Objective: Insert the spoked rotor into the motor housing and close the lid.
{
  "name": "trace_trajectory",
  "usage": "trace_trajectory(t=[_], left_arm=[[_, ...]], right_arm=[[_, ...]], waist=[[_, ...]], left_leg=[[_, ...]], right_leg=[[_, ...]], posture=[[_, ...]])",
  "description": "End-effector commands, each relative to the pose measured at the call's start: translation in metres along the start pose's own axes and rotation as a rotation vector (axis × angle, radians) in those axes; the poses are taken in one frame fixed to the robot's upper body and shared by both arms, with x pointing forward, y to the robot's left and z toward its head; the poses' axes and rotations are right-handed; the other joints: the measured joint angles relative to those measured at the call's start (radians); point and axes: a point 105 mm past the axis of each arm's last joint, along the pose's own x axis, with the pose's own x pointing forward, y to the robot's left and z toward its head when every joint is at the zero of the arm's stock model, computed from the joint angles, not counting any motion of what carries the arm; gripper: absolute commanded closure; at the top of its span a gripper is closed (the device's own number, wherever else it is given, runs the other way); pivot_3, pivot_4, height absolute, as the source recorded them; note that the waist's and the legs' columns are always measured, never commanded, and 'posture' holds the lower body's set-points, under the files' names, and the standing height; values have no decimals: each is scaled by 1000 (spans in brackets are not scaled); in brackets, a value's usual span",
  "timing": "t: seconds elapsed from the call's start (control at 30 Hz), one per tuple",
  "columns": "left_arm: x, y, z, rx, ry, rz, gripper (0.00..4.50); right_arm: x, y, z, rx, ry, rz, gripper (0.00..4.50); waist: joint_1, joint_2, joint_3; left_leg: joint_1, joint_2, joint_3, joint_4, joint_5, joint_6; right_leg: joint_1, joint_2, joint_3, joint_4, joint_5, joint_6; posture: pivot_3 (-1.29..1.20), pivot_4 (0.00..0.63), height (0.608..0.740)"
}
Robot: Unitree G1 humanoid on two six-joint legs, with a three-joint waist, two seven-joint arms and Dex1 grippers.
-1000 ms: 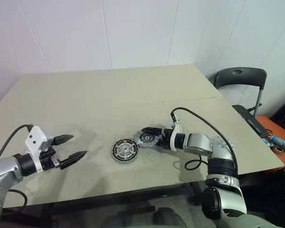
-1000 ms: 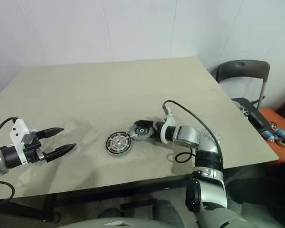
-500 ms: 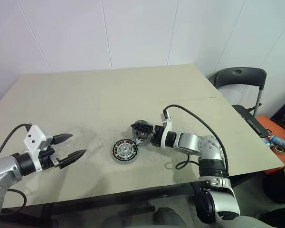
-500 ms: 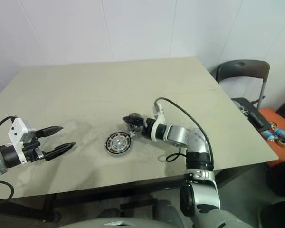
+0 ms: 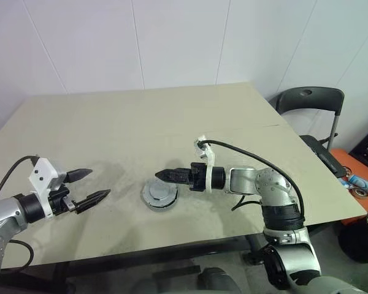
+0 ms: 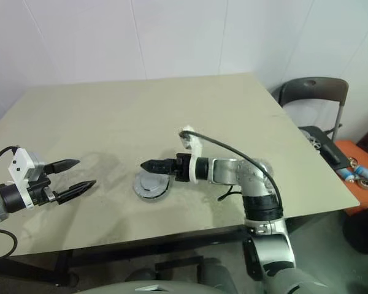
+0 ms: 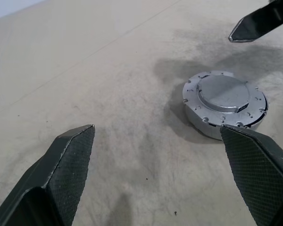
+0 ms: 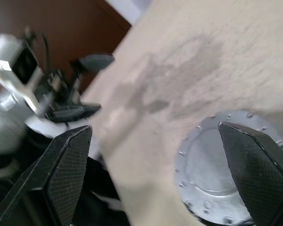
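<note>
Lid (image 7: pixel 225 95) sitting flat on top of the motor housing (image 5: pixel 159 196), near the front middle of the table (image 5: pixel 141 122). Right gripper (image 5: pixel 165 175) up in the air just over it, jaws wide apart and holding nothing. Left gripper (image 5: pixel 92 185) well off to the side, jaws wide apart too; little holes around the lid's edge plain from the left wrist, lost from the head.

My arms: silver-grey segments, white wrist mounts, black cables looping off, pointed black cross-hatched fingers (image 7: pixel 68 157).
</note>
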Motion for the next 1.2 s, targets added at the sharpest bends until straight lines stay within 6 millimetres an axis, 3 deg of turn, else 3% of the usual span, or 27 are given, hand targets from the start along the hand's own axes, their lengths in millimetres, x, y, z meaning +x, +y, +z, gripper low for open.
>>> trace_trajectory(t=[0.03,0.17,0.6,1.2], left_arm=[[-3,3,10,41,-17,17,0],[-3,0,9,38,-18,17,0],[-3,-9,3,8,-15,17,0],[-2,-19,2,-35,-62,-61,0]], right_arm=[[3,9,5,-222,27,-14,39],[8,-4,-6,-410,120,-85,39],[33,-24,-8,-762,187,-124,39],[37,-35,-27,-760,263,-68,39]], waist=[[0,0,0],[1,0,0],[2,-1,0],[2,-1,-1]], left_leg=[[0,0,0,0,0,0],[0,0,0,0,0,0],[0,0,0,0,0,0],[1,-1,0,0,0,0]], right_leg=[[0,0,0,0,0,0],[0,0,0,0,0,0],[0,-2,0,0,0,0],[0,-3,0,1,0,0]], posture=[[0,0,740],[0,0,740],[0,0,740],[0,0,740]])
